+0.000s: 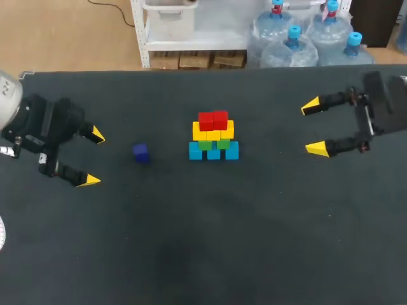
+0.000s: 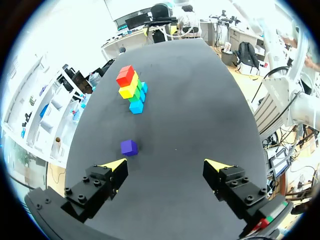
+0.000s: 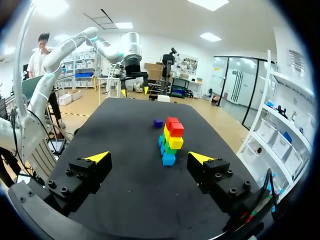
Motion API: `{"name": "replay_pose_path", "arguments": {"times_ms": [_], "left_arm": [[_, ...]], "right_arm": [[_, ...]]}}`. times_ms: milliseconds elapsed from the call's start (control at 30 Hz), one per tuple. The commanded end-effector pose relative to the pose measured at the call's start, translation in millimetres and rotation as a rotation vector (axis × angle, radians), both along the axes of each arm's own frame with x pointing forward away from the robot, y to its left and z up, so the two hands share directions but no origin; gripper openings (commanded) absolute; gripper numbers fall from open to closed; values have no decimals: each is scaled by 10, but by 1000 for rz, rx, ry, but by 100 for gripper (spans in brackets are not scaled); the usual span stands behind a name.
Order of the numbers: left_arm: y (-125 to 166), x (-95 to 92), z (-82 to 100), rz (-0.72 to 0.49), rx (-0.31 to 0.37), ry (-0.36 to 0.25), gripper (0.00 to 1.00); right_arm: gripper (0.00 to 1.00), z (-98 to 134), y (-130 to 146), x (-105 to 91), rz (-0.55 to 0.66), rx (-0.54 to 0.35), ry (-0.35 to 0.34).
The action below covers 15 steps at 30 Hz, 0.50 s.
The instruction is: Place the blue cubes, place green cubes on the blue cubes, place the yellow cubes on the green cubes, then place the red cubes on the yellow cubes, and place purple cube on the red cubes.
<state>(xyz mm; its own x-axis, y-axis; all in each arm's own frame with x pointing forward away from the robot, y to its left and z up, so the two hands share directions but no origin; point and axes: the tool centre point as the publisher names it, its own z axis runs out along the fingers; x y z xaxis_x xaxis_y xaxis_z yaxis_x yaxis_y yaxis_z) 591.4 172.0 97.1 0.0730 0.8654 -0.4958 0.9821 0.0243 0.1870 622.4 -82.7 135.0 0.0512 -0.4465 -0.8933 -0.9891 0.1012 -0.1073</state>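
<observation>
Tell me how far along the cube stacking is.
Done: blue cubes, green cubes, yellow cubes and red cubes are stacked in order. In hand: nothing; the left end effector and right end effector hang open, empty. Left: the purple cube, alone on the table, goes on top.

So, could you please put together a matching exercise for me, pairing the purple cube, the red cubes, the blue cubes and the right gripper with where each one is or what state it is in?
Things:
1. purple cube
2. red cubes
3. blue cubes
4. right gripper

Places or states:
A. top layer of the stack
B. open, holding nothing
C. alone on the table, between the stack and the left gripper
D. bottom layer of the stack, resting on the table

Pairs: 1-C, 2-A, 3-D, 4-B.
</observation>
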Motion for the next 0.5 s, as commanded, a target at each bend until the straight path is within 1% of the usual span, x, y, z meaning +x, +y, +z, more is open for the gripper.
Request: {"name": "replay_pose_path", "arguments": {"times_ms": [33, 100, 133, 400, 433, 467, 500], "left_arm": [[19, 0, -14, -5, -8, -4, 100], [19, 0, -14, -5, -8, -4, 100], [19, 0, -14, -5, -8, -4, 100], [19, 0, -14, -5, -8, -4, 100], [23, 28, -11, -17, -19, -17, 100], [23, 67, -23, -21, 2, -12, 100], [17, 107, -37, -26, 8, -14, 100]], "right_arm": [[100, 11, -66, -56, -15, -4, -5], [100, 14, -72, -54, -2, -15, -4], [100, 8, -72, -49, -23, -32, 10], [100, 8, -72, -49, -23, -32, 10], [100, 8, -72, -49, -23, -32, 10], [100, 8, -72, -49, -23, -32, 10], [100, 8, -72, -49, -23, -32, 10]]}}
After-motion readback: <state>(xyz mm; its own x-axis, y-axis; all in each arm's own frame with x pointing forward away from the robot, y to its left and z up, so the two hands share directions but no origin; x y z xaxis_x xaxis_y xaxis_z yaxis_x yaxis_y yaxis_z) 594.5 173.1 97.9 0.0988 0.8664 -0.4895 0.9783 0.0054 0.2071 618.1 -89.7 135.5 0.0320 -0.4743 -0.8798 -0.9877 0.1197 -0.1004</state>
